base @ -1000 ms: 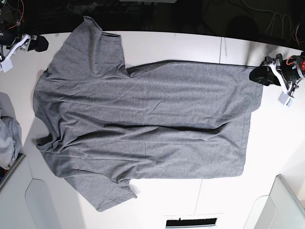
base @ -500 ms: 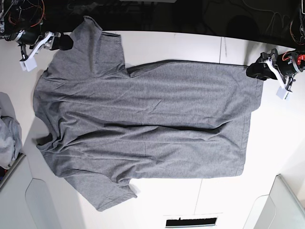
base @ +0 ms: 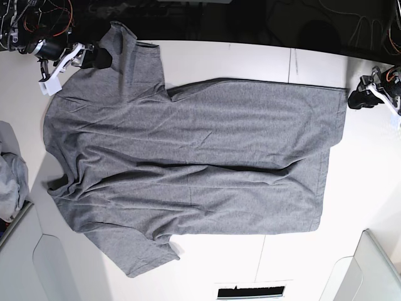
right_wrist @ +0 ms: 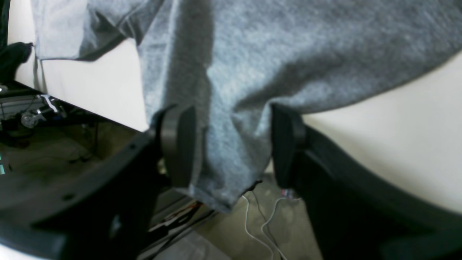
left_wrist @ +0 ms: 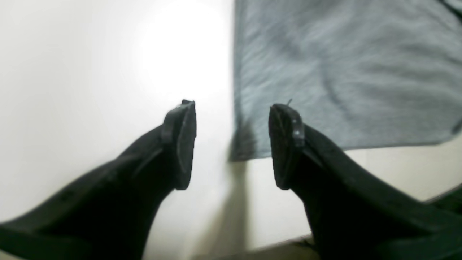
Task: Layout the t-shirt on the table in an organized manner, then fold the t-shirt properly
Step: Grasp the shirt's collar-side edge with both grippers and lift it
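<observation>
Lying spread flat across the white table (base: 207, 59), the grey t-shirt (base: 194, 163) has its collar end toward the base view's left and its hem toward the right, with one sleeve pointing to the far edge and the other to the near edge. The right gripper (right_wrist: 231, 144) sits at the far sleeve, its jaws spread on either side of the sleeve's hanging edge, which droops past the table edge; the fingers (right_wrist: 178, 144) are not pressed on the cloth. The left gripper (left_wrist: 231, 144) hovers over bare table just beside the hem corner, jaws spread and holding nothing. A paler cloth bundle (base: 11, 179) rests at the left margin, apart from the shirt.
</observation>
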